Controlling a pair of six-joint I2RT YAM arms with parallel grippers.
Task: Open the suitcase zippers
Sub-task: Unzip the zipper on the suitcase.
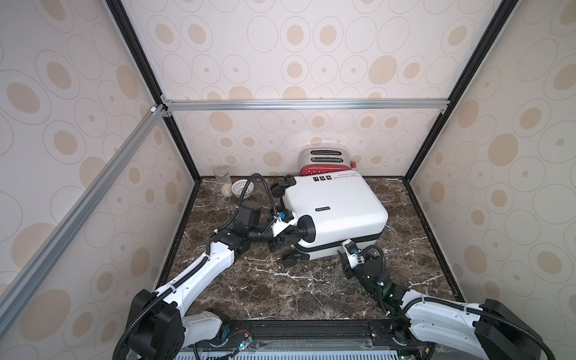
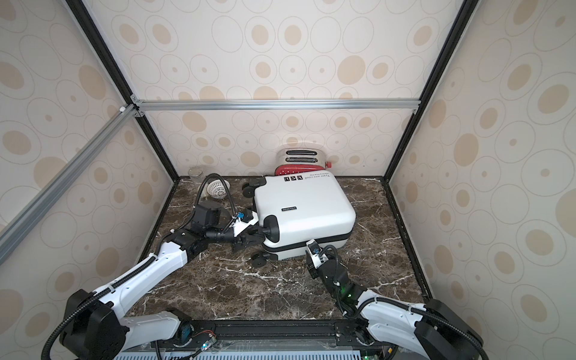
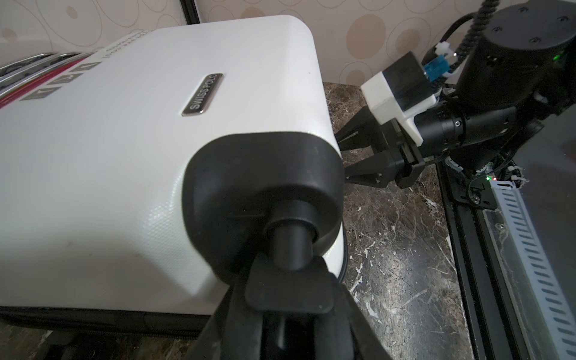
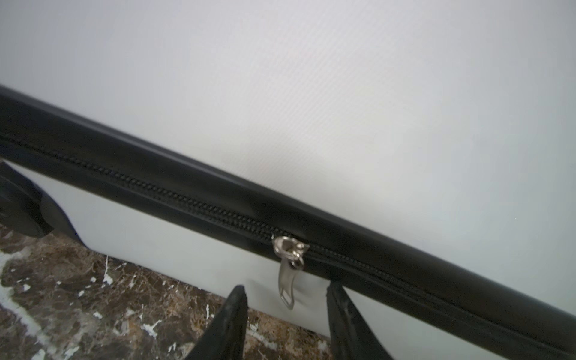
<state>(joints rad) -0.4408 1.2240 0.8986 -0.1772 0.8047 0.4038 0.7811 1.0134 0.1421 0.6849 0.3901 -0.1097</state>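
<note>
The suitcase (image 1: 336,205), lying at frame centre, is judged rigid, glossy and slippery, so take the thin silvery pull (image 4: 286,277) on the zippers (image 4: 174,198); right gripper (image 4: 286,288) stands apart astride it, left gripper (image 3: 286,308) clamped on a wheel (image 3: 288,288).

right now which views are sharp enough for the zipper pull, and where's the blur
Right wrist view: zipper pull sharp, white shell soft and featureless; left wrist view: badge readable, close wheel housing slightly blurred; both top views: evenly lit, suitcase small, pull indiscernible.

White suitcase (image 2: 307,215) on marble table (image 2: 237,293)
</note>
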